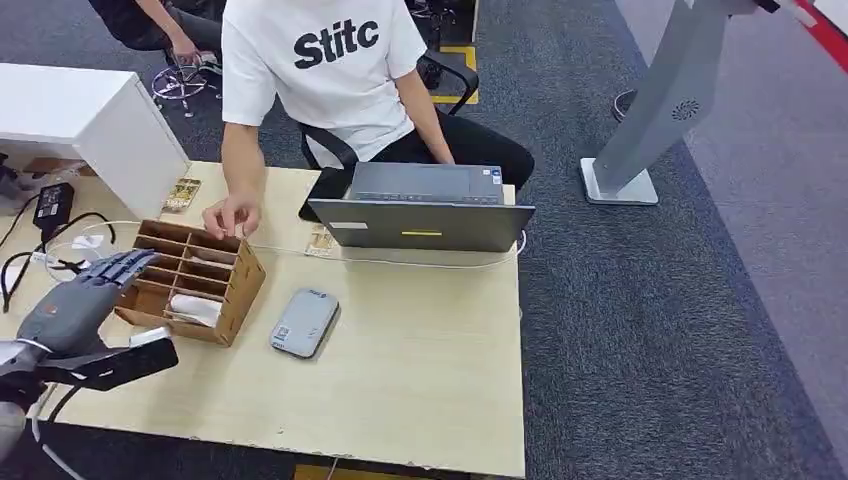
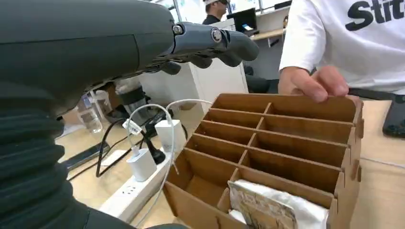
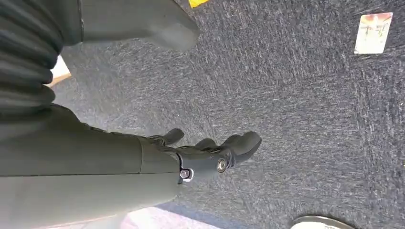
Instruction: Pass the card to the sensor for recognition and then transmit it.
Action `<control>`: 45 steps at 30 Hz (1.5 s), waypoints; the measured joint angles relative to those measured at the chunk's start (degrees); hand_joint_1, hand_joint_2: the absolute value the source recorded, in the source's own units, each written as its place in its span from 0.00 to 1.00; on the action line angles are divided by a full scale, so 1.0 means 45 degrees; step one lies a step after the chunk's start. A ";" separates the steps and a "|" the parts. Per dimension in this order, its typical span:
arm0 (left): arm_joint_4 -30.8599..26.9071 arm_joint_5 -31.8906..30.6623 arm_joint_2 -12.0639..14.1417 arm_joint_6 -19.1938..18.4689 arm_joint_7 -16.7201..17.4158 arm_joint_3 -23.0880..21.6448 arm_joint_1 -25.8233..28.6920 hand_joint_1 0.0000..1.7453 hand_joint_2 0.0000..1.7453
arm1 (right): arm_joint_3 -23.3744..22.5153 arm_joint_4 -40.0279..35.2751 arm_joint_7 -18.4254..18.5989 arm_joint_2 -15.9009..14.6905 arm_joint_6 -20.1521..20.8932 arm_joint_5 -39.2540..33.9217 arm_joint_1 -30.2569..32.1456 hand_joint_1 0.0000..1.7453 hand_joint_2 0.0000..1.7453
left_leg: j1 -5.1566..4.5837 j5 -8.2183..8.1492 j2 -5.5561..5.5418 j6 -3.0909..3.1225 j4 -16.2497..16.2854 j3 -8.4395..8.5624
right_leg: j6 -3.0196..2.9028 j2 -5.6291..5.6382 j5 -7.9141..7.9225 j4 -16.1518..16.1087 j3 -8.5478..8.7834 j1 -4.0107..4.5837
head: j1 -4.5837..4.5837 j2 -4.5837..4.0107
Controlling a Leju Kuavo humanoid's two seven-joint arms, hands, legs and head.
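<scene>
Both hands empty, fingers spread; left hand hovers by the cardboard organizer, so move right and towards the near side to reach the card.

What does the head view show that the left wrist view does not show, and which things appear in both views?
Only the head view shows the grey sensor lying flat on the table, and the laptop behind it. Only the left wrist view shows the white chargers plugged into a power strip, and the cards close up in a near compartment. Both show the left hand, empty with fingers extended, the cardboard organizer, and the person's hand on its far wall.
</scene>
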 joint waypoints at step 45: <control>0.3138 -0.2866 -0.2405 0.2900 0.0462 -0.0393 0.0747 0.89 1.00 | 0.0335 0.0000 0.0019 0.0000 0.0019 0.0379 -0.0003 0.00 1.00 | -0.0001 0.0000 -0.0002 0.0000 0.0000 -0.0002 | 0.0000 -0.0002 0.0001 -0.0001 0.0001 -0.0001 | -0.0005 0.0000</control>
